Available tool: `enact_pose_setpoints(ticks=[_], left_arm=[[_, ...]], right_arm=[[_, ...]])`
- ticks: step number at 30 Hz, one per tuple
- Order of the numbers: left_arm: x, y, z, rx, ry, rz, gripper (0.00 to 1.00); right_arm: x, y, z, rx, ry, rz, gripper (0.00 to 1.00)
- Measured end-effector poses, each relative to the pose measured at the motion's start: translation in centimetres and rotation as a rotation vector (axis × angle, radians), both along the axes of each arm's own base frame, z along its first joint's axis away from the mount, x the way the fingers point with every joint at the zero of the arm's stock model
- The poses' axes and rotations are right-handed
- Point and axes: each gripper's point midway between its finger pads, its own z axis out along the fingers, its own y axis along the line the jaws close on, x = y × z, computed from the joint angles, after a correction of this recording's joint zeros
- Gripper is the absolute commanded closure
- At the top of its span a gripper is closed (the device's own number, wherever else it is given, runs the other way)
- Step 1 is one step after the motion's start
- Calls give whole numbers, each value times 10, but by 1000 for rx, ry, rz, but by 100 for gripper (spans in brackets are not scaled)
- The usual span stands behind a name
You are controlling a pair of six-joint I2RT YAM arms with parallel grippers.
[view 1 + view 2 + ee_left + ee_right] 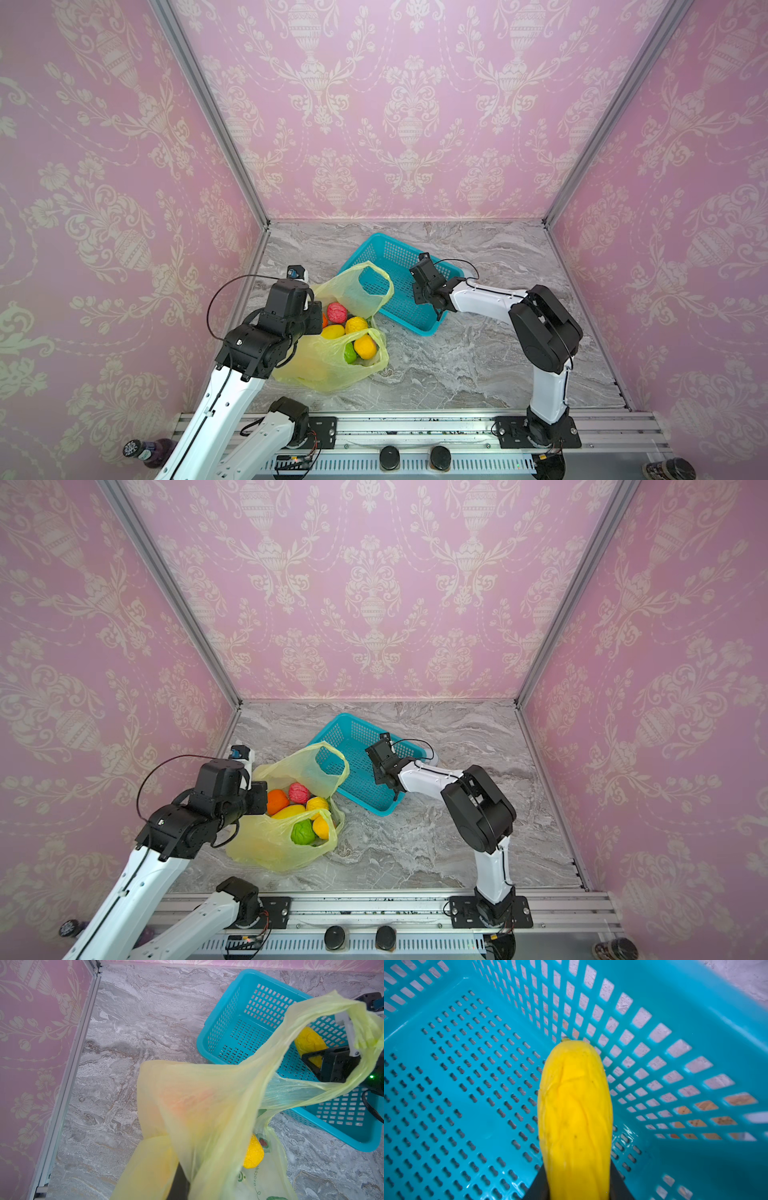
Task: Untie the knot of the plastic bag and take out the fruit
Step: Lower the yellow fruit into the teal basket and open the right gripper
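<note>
Right gripper (578, 1186) clamps a long yellow fruit (575, 1105) down inside the teal basket (720, 1014), while the left gripper (179, 1180) pinches the open plastic bag (207, 1095) holding the other fruit (302, 832) alongside.

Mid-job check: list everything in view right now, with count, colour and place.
plastic bag: one, pale yellow, open, front left on the table, a handle over the basket's corner
pink-red fruit: one, in the bag
orange fruit: one, in the bag
green fruit: one, in the bag
yellow fruit: three, in the bag
long fruit: one, yellow, over the basket
basket: one, teal, behind the bag
table: one, grey marble
bottles: two, dark, outside the front rail
left gripper: shut on the plastic bag
right gripper: shut on the long fruit
</note>
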Motion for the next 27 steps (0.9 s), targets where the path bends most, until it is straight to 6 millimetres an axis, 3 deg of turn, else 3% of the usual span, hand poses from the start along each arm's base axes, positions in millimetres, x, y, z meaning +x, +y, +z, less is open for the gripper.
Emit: enact_pose_setpoints(ticks=[8,14,21,24,27], left_arm=[[0,0,-1,-1,-2,0,100],[0,0,-1,-2,0,-1,100],[0,0,-2,-5,4,1,100],[1,0,-3,-6,7,-1,100],[1,-1,-4,-4,12,-1,100]], right_arm=[[-1,-3,-1,6,-5,-15,48],[-16,-14,7,23,-20,-20,26],[-42,-29,51,105,-111,-8,10],[-53,-31,73,148,-167,5,9],[-69,-30,94,193,-235,45,17]])
